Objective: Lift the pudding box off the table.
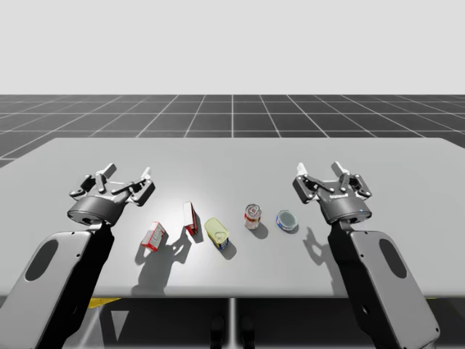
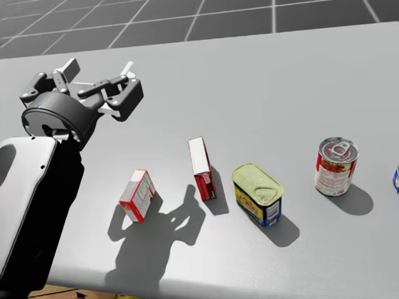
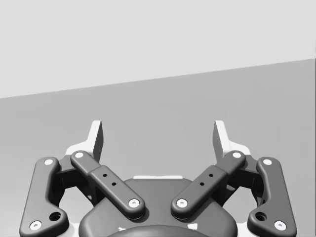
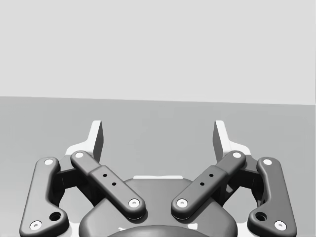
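Note:
Two small boxes lie on the grey table (image 1: 232,160). A red and white box (image 1: 152,236) (image 2: 137,195) is nearest my left arm. A thinner red box (image 1: 192,219) (image 2: 202,167) stands on its edge just right of it. I cannot tell which one is the pudding box. My left gripper (image 1: 128,173) (image 2: 100,68) (image 3: 158,133) hovers open above the table, behind and left of both boxes, holding nothing. My right gripper (image 1: 320,169) (image 4: 158,133) is open too, over the table's right part, far from the boxes.
A rectangular can with a yellow top (image 1: 218,233) (image 2: 257,193) lies right of the boxes. Further right are an upright red round can (image 1: 252,216) (image 2: 335,166) and a flat blue can (image 1: 287,220) (image 2: 396,177). The table's front edge runs beneath my arms.

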`<state>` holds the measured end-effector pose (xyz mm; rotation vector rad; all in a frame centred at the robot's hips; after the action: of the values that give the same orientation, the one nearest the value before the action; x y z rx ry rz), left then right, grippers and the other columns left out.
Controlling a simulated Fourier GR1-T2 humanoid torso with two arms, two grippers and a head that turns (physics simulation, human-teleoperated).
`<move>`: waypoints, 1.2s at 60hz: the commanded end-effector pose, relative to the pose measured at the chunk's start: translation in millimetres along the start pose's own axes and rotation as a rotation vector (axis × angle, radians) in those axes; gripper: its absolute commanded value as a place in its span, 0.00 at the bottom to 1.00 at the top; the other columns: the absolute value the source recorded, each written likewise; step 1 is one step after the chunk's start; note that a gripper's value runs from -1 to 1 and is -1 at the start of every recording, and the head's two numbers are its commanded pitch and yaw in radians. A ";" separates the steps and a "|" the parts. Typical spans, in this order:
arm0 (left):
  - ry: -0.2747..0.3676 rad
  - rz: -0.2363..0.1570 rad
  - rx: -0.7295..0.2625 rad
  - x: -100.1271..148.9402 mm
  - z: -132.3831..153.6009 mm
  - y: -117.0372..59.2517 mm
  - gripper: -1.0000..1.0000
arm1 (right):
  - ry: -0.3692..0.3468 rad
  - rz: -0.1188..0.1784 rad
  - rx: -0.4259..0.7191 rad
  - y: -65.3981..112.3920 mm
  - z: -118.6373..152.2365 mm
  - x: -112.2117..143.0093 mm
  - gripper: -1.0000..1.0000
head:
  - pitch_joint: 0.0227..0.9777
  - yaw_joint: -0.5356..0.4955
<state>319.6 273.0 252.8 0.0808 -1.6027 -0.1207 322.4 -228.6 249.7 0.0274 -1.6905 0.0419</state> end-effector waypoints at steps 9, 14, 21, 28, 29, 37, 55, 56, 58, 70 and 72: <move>0.006 0.081 -0.054 6.0 2.9 -2.2 0.00 | 0.004 0.003 -0.004 1.3 -0.3 -1.0 0.00 | 0.81 0.77; 0.039 0.106 -0.081 9.6 5.4 -9.0 0.00 | 0.004 0.011 -0.008 1.6 -0.6 -1.9 0.00 | 0.80 0.77; 0.048 0.112 -0.105 18.7 16.9 -18.3 0.00 | 0.006 0.015 -0.012 1.4 -0.8 -2.9 0.00 | 0.79 0.77; 0.058 0.097 -0.102 25.9 33.0 -27.3 0.00 | 0.009 0.017 -0.015 1.1 -1.2 -3.9 0.00 | 0.78 0.77; 0.062 0.094 -0.105 26.5 36.4 -29.0 0.00 | 0.009 0.017 -0.015 1.0 -1.2 -3.9 0.00 | 0.78 0.77; 0.078 0.092 -0.132 26.4 57.0 -35.3 0.00 | 0.010 0.019 -0.016 0.8 -1.9 -4.6 0.00 | 0.79 0.77; 0.122 0.099 -0.183 1.0 100.9 -53.0 0.00 | 0.000 0.033 -0.026 1.1 -2.6 -5.5 0.00 | 0.79 0.76; 0.125 0.095 -0.184 -0.1 102.2 -53.7 0.00 | -0.001 0.035 -0.026 1.1 -2.6 -5.6 0.00 | 0.79 0.76; 0.132 0.095 -0.187 -3.6 106.0 -56.0 0.00 | -0.001 0.034 -0.026 1.1 -2.8 -5.7 0.00 | 0.79 0.76; 0.187 0.100 -0.220 -27.1 121.7 -73.4 0.00 | -0.001 0.033 -0.030 0.3 -2.9 -5.7 0.00 | 0.79 0.76; 0.193 0.101 -0.218 -29.9 123.0 -75.7 0.00 | -0.001 0.030 -0.029 0.1 -2.7 -5.6 0.00 | 0.80 0.76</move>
<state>208.1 215.3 228.4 -0.1391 -1.4265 -0.1936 325.7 -227.7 244.3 -0.0198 -1.6910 0.0424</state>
